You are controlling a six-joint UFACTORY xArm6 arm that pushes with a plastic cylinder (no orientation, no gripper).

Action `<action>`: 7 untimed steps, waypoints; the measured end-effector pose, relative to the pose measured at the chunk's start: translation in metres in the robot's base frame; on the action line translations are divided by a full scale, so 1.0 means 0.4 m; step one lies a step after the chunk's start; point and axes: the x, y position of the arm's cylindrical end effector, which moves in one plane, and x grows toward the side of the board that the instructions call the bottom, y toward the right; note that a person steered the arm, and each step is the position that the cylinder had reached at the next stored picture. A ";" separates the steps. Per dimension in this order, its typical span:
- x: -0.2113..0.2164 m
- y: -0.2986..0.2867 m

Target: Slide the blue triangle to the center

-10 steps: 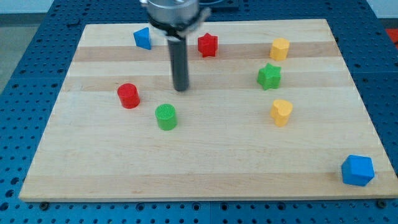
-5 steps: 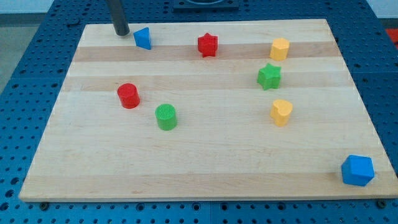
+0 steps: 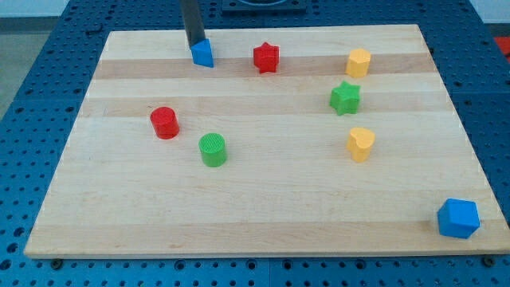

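The blue triangle point(image 3: 203, 53) lies near the top edge of the wooden board point(image 3: 263, 191), left of the middle. My tip point(image 3: 194, 43) touches the triangle's upper left side, just above and left of it. The rod rises straight out of the view's top. The red star point(image 3: 266, 57) sits a short way to the triangle's right.
A red cylinder point(image 3: 165, 123) and a green cylinder point(image 3: 213, 150) stand left of the board's middle. A yellow hexagon point(image 3: 358, 62), a green star point(image 3: 344, 97) and a yellow heart-like block point(image 3: 360, 143) are on the right. A blue cube point(image 3: 458, 218) is at the bottom right corner.
My tip went from the board's middle to the top left, then right against the blue triangle. The triangle has slid a little to the right and down.
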 end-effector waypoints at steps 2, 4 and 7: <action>0.121 0.021; 0.318 0.056; 0.379 0.256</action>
